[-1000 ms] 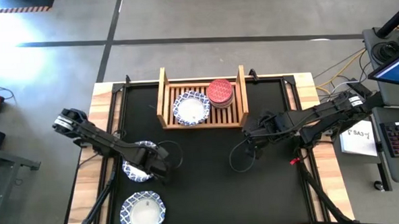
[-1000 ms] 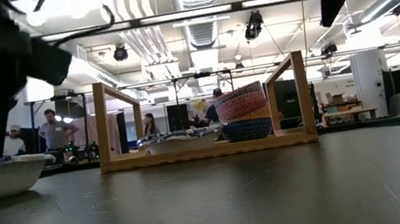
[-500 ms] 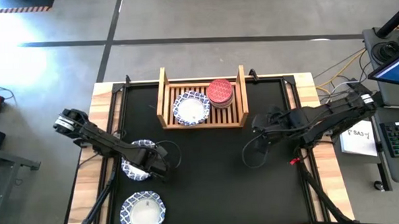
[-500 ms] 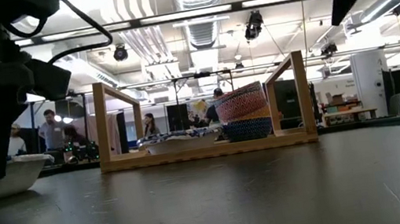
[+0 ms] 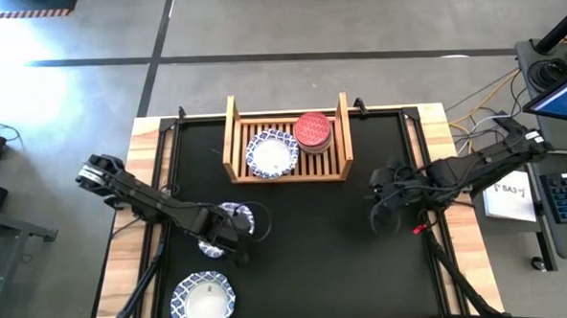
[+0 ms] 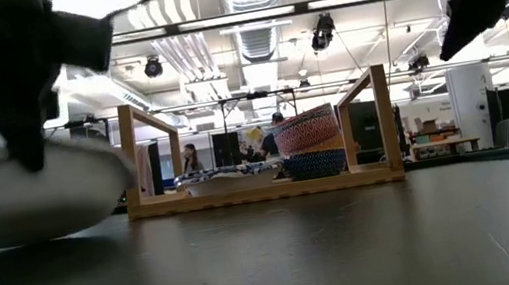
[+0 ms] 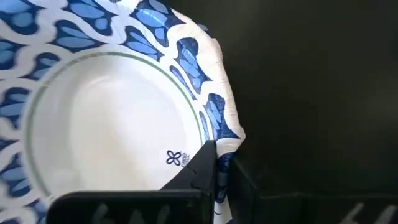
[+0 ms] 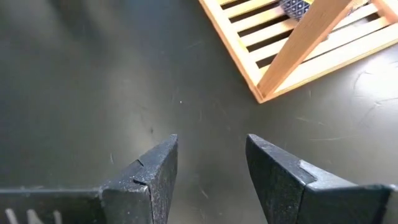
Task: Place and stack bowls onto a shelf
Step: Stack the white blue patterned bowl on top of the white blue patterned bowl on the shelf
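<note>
One patterned bowl (image 7: pixel 112 118) clamped at rim by left gripper (image 5: pixel 231 230) fingers; right gripper (image 8: pixel 211 180) fingers apart, empty.

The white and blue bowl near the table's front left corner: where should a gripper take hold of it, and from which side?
By its rim. The bowl sits upright and open, too wide to span, so one finger inside and one outside the blue patterned edge, coming from above, likely suits it. The left gripper pinches the other bowl the same way.
</note>
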Robot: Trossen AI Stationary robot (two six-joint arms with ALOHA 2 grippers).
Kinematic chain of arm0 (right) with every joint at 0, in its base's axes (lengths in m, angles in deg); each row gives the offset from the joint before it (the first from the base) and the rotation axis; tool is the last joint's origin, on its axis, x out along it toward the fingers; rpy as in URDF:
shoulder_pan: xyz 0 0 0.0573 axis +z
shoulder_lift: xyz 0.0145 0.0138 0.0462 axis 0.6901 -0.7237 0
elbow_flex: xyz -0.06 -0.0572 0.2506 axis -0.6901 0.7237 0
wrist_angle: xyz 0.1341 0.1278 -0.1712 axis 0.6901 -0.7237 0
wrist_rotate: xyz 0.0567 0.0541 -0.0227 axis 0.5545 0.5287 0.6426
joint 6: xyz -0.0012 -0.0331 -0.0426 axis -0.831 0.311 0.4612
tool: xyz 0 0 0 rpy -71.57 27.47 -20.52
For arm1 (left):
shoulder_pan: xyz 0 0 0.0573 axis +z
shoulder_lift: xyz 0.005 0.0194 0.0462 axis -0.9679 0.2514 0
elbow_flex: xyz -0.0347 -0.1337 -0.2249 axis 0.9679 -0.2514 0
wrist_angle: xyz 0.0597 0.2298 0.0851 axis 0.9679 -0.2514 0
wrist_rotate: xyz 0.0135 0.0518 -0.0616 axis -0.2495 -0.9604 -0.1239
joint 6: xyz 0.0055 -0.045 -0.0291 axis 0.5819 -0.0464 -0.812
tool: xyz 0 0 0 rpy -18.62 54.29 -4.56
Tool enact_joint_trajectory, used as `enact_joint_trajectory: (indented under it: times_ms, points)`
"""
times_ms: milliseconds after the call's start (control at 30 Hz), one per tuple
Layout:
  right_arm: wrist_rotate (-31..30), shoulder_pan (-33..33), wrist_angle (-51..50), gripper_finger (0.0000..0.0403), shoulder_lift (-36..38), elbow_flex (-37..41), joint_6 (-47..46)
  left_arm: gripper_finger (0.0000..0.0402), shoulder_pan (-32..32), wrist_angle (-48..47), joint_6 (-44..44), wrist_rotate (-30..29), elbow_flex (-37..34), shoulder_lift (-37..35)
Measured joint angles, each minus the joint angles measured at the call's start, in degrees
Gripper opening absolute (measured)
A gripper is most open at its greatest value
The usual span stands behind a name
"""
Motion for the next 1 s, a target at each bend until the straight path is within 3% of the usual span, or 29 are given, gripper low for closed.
enact_joint_trajectory:
  times_ms: [300, 567, 1000]
  points:
    - [-0.02, 2.51, 3.21, 0.0178, 4.43, 8.16, -0.1, 0.0002, 0.72, 0.22, 17.5, -10.29, 9.28, 0.02]
    - [0.0, 4.32, 8.54, 0.0178, 8.73, 14.94, -1.06, 0.0001, 6.67, 0.2, 31.54, -17.67, 14.84, 0.04]
    - [-0.46, 4.39, 9.77, 0.0178, 11.83, 18.43, -4.62, 0.0001, 25.14, 3.56, 50.22, -16.55, 16.32, 2.32]
